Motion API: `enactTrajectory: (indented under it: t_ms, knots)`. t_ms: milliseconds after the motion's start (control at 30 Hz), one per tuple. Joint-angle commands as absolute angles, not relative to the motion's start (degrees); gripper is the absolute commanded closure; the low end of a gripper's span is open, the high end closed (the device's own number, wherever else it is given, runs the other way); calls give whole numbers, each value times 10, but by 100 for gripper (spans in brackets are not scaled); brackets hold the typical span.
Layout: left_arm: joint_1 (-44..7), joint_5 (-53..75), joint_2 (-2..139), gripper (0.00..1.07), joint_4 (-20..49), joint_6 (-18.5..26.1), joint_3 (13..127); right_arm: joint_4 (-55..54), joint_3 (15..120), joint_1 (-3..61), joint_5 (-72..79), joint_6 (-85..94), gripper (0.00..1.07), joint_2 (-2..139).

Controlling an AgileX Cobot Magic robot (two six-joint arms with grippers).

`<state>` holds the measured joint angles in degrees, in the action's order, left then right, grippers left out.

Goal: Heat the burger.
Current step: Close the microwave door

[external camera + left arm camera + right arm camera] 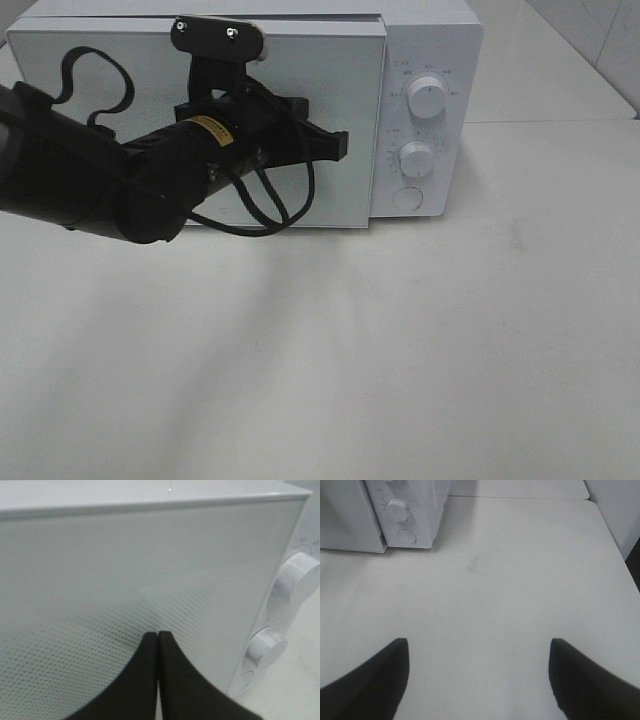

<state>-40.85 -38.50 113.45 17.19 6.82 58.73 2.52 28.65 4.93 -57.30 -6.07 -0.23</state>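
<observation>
The burger is out of view. The white microwave [330, 110] stands at the back of the table with its door [125, 570] swung to, so its inside is hidden. My left gripper [342, 146] is shut with nothing between its fingers. Its tips [158, 635] are at or very close to the right half of the door. My right gripper [479, 642] shows only in the right wrist view. It is open and empty above bare table, to the right of and in front of the microwave [415, 510].
Two white knobs, an upper one [428, 98] and a lower one [417, 157], sit above a round button [408, 198] on the microwave's right panel. The white table [400, 350] stretches in front. A wall stands past the table's right edge [620, 545].
</observation>
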Motion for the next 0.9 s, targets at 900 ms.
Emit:
enactTrajectory:
  t_ms: [900]
  knots:
    - [-450, -209, 1096, 107, 211, 162, 628, 26, 285, 44, -570, -56, 32, -18]
